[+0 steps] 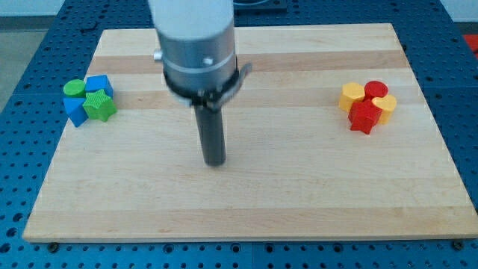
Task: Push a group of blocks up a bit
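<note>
My tip [215, 162] is moving quickly just over the wooden board [246, 209] a little left of the middle, apart from all blocks. At the view's left sits one cluster: a green cylinder [73, 89], a blue cube [99, 84], a green star [98, 107] and a blue block [75, 113], all touching. At the view's right sits another cluster: a yellow block [351, 95], a red cylinder [376, 89], a red star [364, 116] and a yellow heart-like block [386, 104]. The tip is far from both, nearer to the left cluster.
The arm's grey body [196, 45] hangs over the board's upper middle. The board lies on a blue perforated table [30, 67]. The left cluster sits close to the board's left edge.
</note>
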You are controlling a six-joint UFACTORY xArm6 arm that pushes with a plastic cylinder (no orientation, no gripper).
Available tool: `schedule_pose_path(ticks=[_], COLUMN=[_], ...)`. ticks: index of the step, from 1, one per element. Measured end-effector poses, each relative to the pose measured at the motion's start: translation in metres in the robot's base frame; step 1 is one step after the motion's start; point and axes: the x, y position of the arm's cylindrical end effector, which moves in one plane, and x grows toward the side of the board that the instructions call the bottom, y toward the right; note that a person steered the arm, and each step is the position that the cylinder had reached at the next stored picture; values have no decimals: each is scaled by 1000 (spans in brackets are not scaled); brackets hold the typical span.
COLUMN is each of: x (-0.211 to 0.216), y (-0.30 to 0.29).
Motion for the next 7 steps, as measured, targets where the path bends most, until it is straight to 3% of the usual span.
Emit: schedule_pose_path(ticks=[2, 4, 5, 7], x=[-14, -74, -70, -136], y=[-121, -249, -250, -228])
